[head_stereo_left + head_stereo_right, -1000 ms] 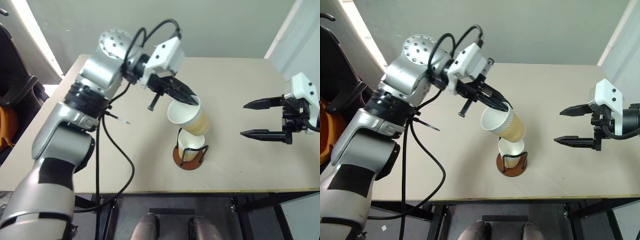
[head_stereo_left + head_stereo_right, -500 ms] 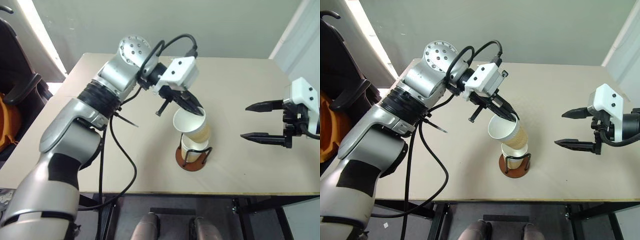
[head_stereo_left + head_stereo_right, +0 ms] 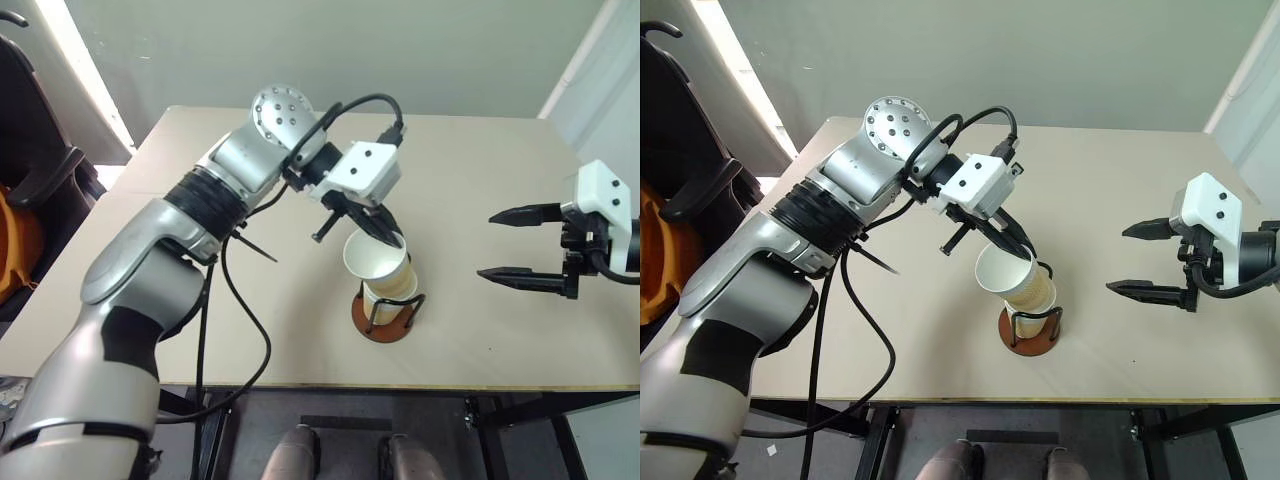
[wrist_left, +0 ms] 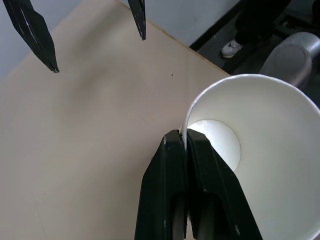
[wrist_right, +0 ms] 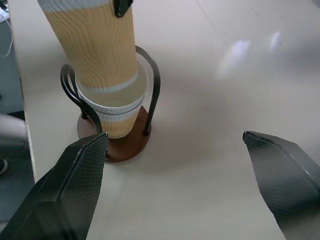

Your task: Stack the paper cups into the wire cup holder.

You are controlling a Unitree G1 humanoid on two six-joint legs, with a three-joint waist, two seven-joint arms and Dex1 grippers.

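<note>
You have the left gripper [image 3: 1024, 253] pinched shut on the rim of the top paper cup [image 3: 1012, 279], one finger inside the wall and one outside, and that cup hangs tilted with its bottom entering the cups already nested [image 5: 114, 111] in the wire cup holder [image 3: 384, 312], which stands near the tabletop's [image 3: 480, 180] front edge, about midway along it. Your right gripper [image 3: 521, 245] hovers with its fingers spread wide and empty, well apart from the holder toward the tabletop's right edge. The risk from here is the tilt: if you let go before the cup is upright it may wedge crooked in the stack or catch a wire loop. Pushing down at this slant could tip the light holder over, and the thin rim could crease under the pinch
</note>
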